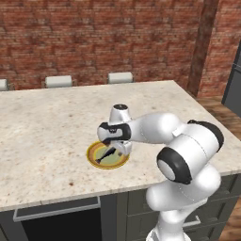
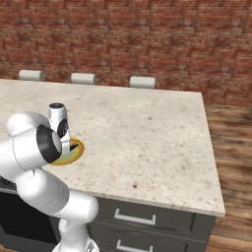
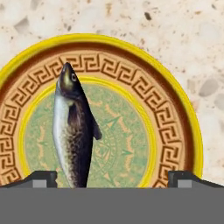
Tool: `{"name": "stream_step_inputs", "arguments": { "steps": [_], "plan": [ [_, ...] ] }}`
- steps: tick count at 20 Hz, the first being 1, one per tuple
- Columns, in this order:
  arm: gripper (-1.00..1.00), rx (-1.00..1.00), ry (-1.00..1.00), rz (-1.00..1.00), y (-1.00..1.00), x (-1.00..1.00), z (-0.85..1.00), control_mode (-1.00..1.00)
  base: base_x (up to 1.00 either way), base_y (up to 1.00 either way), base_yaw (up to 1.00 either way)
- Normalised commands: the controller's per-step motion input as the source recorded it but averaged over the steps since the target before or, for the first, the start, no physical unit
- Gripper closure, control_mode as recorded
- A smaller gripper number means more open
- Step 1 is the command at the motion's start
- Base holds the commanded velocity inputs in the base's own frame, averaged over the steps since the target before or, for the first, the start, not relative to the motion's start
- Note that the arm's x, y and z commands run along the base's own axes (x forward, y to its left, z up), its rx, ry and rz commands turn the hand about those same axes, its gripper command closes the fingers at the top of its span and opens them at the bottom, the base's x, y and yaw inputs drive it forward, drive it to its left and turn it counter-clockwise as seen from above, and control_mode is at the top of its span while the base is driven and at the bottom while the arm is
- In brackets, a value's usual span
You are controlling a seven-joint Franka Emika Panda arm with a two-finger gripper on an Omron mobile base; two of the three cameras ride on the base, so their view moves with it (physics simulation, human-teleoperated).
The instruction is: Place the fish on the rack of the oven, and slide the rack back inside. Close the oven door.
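The small, slim dark grey-black fish point(image 3: 72, 131) lies on the round yellow-rimmed green patterned plate point(image 3: 175, 94), which sits on the speckled beige stone counter point(image 1: 47, 117). The robot's two-finger gripper point(image 3: 112, 178) hovers directly above with jaws spread wide, holding nothing; the fish lies off-centre, nearer one fingertip. It looks light, stiff and likely slick, so a hold across the thick mid-body, not the tapering tail, seems safest

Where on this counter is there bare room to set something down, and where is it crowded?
Most of the stone counter is bare: the wide stretch from the plate back to the chairs at the far edge, and the whole side right of the arm in the right base view. It is crowded at the plate, where the fish lies beneath the open gripper.
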Motion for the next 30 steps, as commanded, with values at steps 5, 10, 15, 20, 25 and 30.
{"name": "stream_step_inputs", "arguments": {
  "steps": [5,10,15,20,25,30],
  "plan": [
    [-1.00,0.00,0.06,0.00,0.11,0.21,-0.29,-1.00,0.00,0.00,0.00],
    [-1.00,0.00,0.06,0.00,0.11,0.21,-0.27,-1.00,0.00,0.00,0.00],
    [-1.00,0.00,0.05,0.00,0.10,0.22,-0.27,-1.00,0.00,0.00,0.00],
    [-1.00,0.00,0.05,0.00,0.13,0.23,-0.29,-1.00,0.00,0.00,0.00],
    [1.00,0.00,0.01,0.00,0.11,0.10,-0.22,-1.00,0.00,0.00,0.00],
    [1.00,0.00,-0.02,0.00,0.01,0.02,0.01,-1.00,0.00,0.00,0.00]
  ]
}}
